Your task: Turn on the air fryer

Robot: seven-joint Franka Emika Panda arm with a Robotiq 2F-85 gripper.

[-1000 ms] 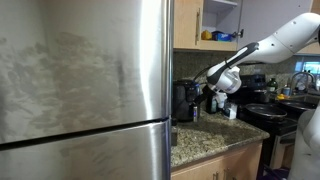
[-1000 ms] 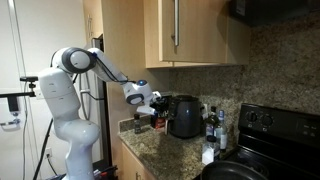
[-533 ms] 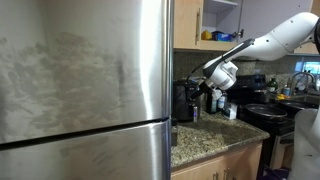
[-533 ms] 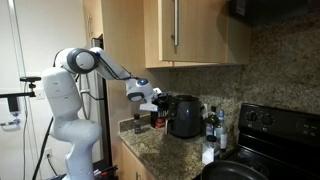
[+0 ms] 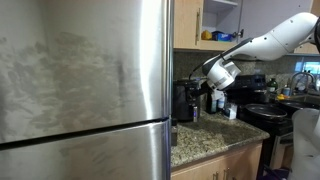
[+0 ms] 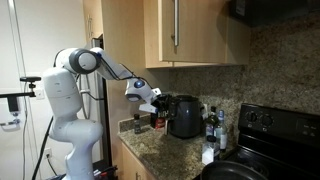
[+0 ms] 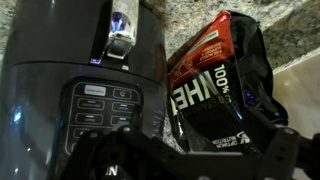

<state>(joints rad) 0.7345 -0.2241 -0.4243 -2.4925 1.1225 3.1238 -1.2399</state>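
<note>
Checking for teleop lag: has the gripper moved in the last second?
Yes: the gripper shifted up and toward the air fryer in an exterior view.

The air fryer (image 6: 184,116) is standing on the counter (image 6: 150,152) against the wall, under the cabinets (image 6: 190,30). In the wrist view a bag (image 7: 222,88) is sitting just right of it. Bottles (image 6: 210,126) are standing between fryer and stove (image 6: 272,122). The gripper (image 6: 157,104) is hovering before the fryer's front.
</note>
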